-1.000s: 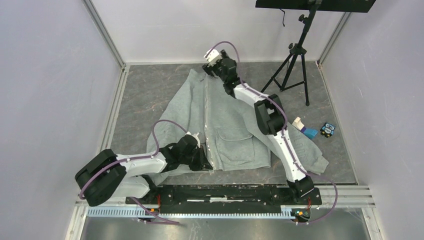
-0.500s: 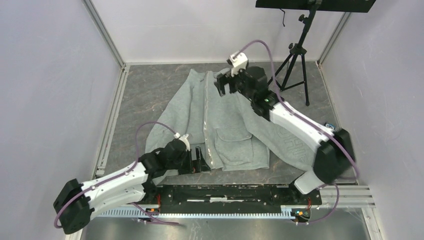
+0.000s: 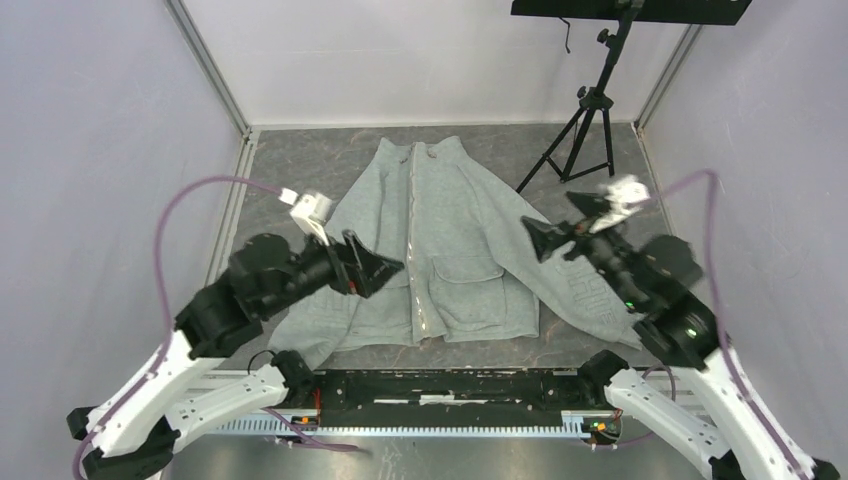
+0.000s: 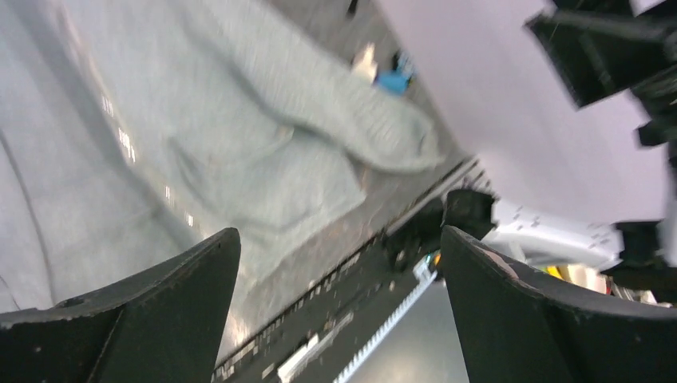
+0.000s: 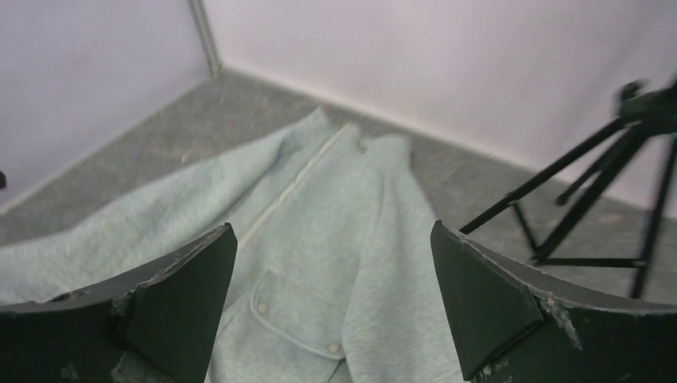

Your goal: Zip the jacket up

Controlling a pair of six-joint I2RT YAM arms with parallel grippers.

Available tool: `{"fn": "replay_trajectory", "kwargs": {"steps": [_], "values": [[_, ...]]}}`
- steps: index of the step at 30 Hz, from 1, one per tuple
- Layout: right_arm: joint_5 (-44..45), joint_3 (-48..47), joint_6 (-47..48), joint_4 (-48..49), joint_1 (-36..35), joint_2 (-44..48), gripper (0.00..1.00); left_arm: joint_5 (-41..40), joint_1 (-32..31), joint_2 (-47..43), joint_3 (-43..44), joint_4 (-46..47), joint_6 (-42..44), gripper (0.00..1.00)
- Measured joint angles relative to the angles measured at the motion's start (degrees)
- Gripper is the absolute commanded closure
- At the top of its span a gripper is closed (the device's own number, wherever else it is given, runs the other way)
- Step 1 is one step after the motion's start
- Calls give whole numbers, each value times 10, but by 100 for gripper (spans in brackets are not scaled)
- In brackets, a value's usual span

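**Q:** Grey table (image 3: 290, 170): what is changing?
**A:** Both arms are lifting clear. The left gripper (image 3: 390, 268) and right gripper (image 3: 532, 238) are hanging empty, fingers apart. Below and between them the jacket (image 3: 460, 230) is lying flat, its zipper (image 3: 413, 220) seemingly closed, so the task is likely finishing.

Jacket (image 3: 450, 230): fleece cloth, matt, faintly nubbly. Its zipper (image 3: 413, 240): pale tape with small glossy glints along it. My right fingers (image 5: 495, 311): matt black plastic, edges scuffed pale. My left fingers (image 4: 535, 319): same matt black. Tabletop (image 3: 300, 170): dull grey, marbled. Tripod (image 3: 594, 100): black, looks like satin metal.
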State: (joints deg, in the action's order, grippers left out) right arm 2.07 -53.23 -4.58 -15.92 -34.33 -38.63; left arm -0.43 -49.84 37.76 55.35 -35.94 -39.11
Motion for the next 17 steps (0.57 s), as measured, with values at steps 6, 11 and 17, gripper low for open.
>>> {"fn": "replay_trajectory", "kwargs": {"steps": [6,11,17], "values": [[64,-67,11,-48,0,112,2,-49,0,15,176,-17,95,0],[89,-101,21,-68,0,144,2,-68,0,-15,232,-5,146,0],[116,-105,32,-77,0,154,2,-71,0,-77,230,27,182,0]]}}
